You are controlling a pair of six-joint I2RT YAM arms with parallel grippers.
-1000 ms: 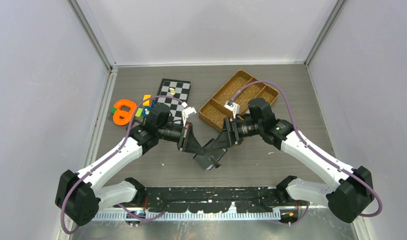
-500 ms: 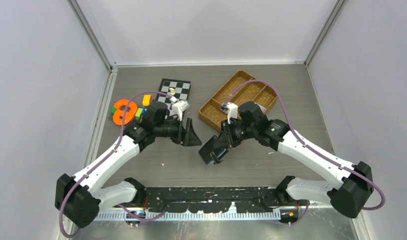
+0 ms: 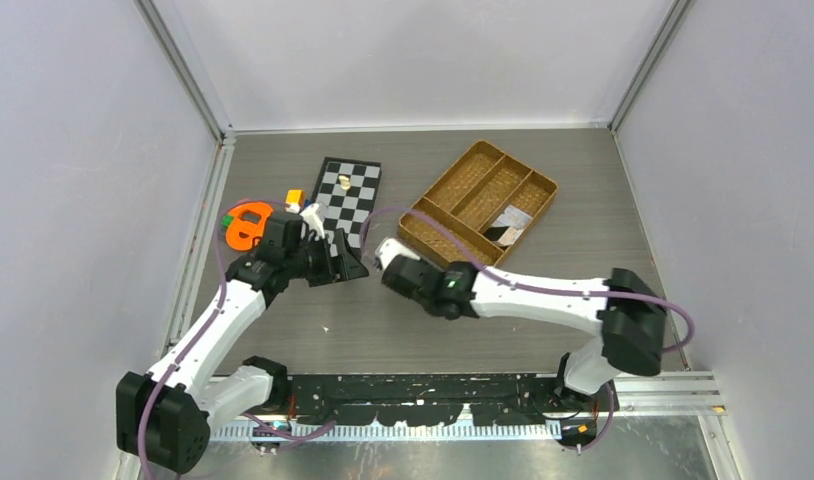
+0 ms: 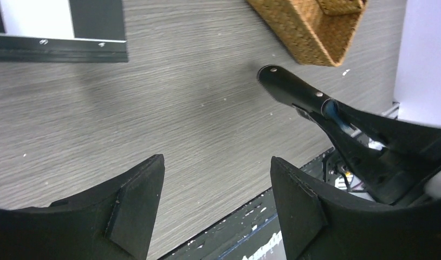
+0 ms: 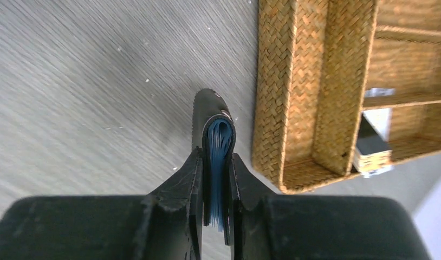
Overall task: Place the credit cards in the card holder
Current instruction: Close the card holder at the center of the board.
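Right gripper [image 5: 215, 158] is pinching the folded card holder [image 5: 209, 108].
Left gripper [image 4: 215, 181] is hanging wide open (holding nothing), facing it.

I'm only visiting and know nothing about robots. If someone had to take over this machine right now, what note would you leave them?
Left gripper: open and empty, close to the right one, by the chessboard.
Right gripper: shut on the card holder, which is folded with its blue pockets showing at the edge.
Credit cards: lying in an end compartment of the woven tray, a light one and a dark one visible.
Done: the holder is gripped.
Left: open the holder, fetch the cards from the tray, slide them in. No card is seen in the holder yet.
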